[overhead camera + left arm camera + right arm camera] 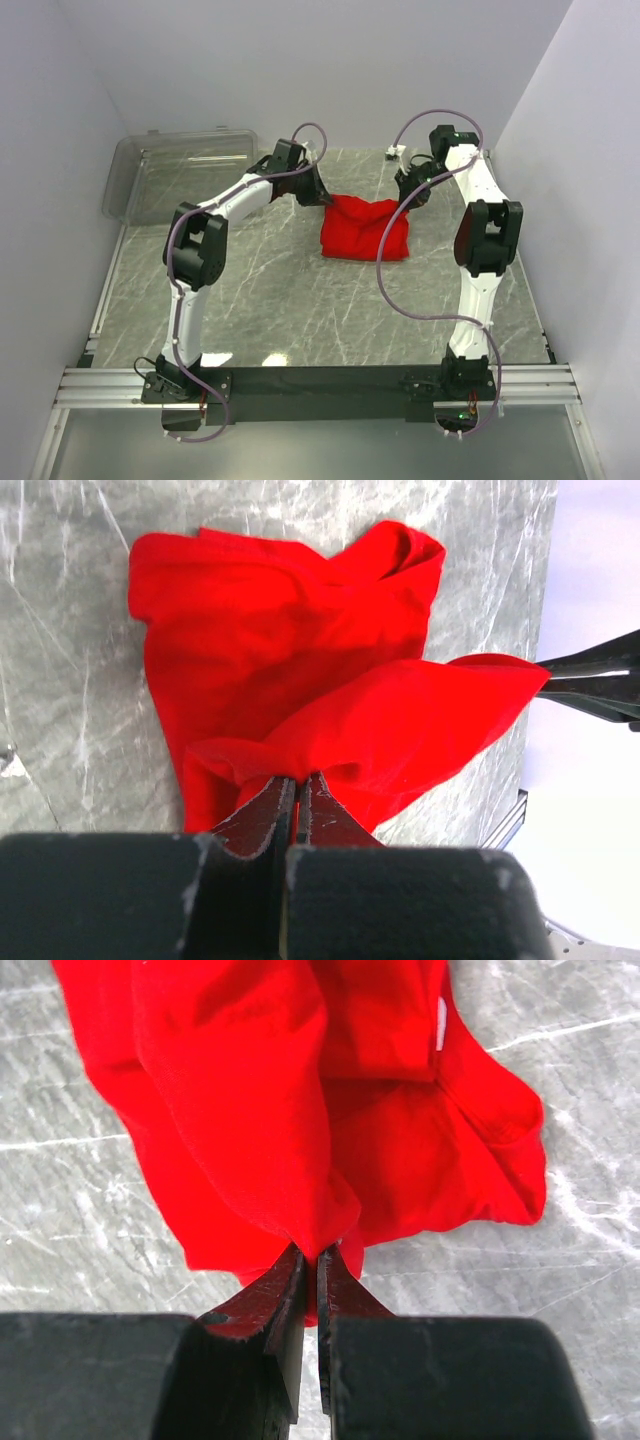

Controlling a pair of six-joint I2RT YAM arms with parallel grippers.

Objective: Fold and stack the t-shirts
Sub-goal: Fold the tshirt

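White walls enclose a grey marbled table [250, 300], where a bright red t-shirt [365, 228] lies bunched toward the far middle, between two robot arms. The left gripper [297, 785] is clamped on the shirt's far-left corner, its fingers pressed together with red cloth pinched at their tips. The right gripper [311, 1260] likewise pinches a gathered edge at the far-right corner, and a flap of fabric runs from one gripper to the other. A small white patch [440, 1022] inside the shirt may be a label, though it is too blurred to be sure. A clear plastic bin [180, 175] sits at the table's far left corner, well apart from the shirt.
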